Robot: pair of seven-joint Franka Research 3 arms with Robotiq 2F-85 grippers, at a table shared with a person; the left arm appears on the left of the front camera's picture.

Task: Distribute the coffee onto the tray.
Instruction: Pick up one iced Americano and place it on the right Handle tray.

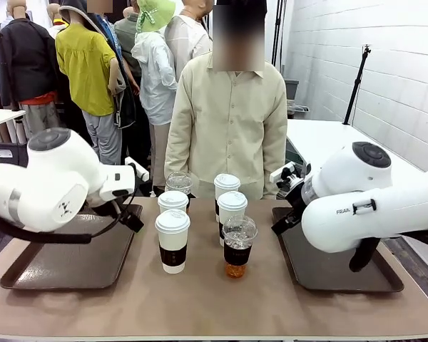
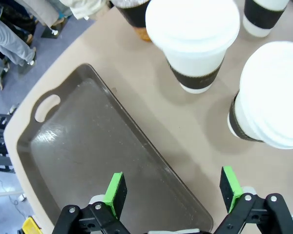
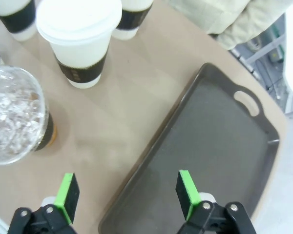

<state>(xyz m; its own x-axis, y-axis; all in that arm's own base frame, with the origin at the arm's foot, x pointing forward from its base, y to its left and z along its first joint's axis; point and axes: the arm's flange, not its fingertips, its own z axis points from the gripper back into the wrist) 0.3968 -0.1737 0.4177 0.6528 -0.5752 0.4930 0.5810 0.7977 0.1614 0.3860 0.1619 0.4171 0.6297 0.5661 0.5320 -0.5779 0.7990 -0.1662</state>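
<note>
The coffee stands in a cluster at the table's middle: several white lidded cups with brown sleeves, the nearest (image 1: 172,241), and two clear dome-lidded cups, one in front (image 1: 239,246) with amber liquid and one at the back (image 1: 178,182). My left gripper (image 2: 173,192) hangs open over the inner edge of the left tray (image 2: 83,146), with white cups (image 2: 195,34) just beyond it. Over the inner edge of the right tray (image 3: 215,141) my right gripper (image 3: 128,190) is open, a white cup (image 3: 80,36) and the dome-lidded cup (image 3: 12,114) ahead of it. Neither holds anything.
Two dark brown trays, left (image 1: 64,265) and right (image 1: 335,271), flank the cups, both bare. A person in a beige shirt (image 1: 228,121) stands at the far edge behind the cups. The white arms (image 1: 50,185) (image 1: 364,199) lean in from both sides.
</note>
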